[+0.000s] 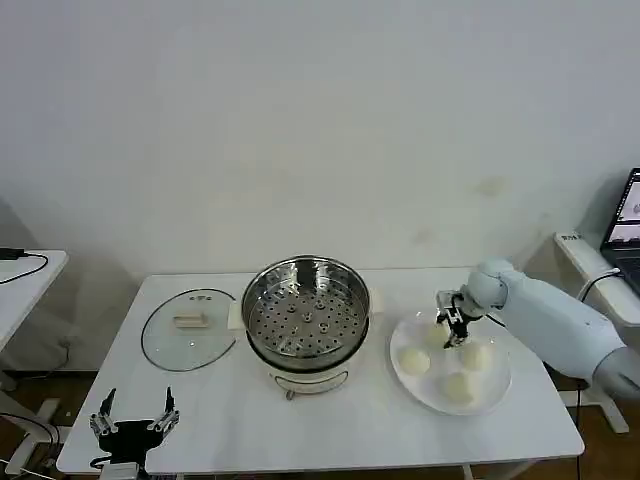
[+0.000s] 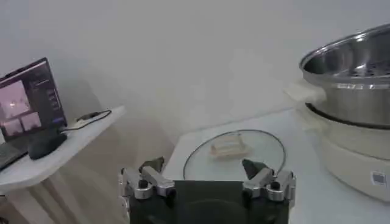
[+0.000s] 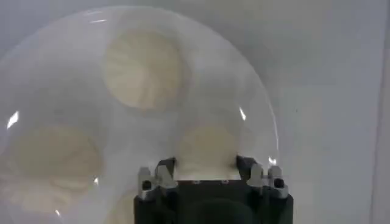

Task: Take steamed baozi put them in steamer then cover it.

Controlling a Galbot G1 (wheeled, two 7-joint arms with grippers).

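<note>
The steamer (image 1: 307,312) (image 2: 353,91) stands open at the table's middle, its perforated tray bare. The cover (image 1: 190,328) (image 2: 234,155), a glass lid with a cream handle, lies flat to its left. Right of the steamer, a white plate (image 1: 500,395) (image 3: 256,79) holds the steamed baozi: three lie loose (image 1: 414,360) (image 1: 476,355) (image 1: 457,388). My right gripper (image 1: 455,335) (image 3: 206,167) is down over the plate's far side, its fingers pressed on both sides of a fourth baozi (image 3: 207,146). My left gripper (image 1: 135,412) (image 2: 207,170) is parked open at the table's front left corner.
A side table (image 1: 25,275) with a cable stands to the left. A laptop (image 1: 625,225) sits on another side table to the right, close behind my right arm. Bare tabletop runs along the front edge (image 1: 320,440).
</note>
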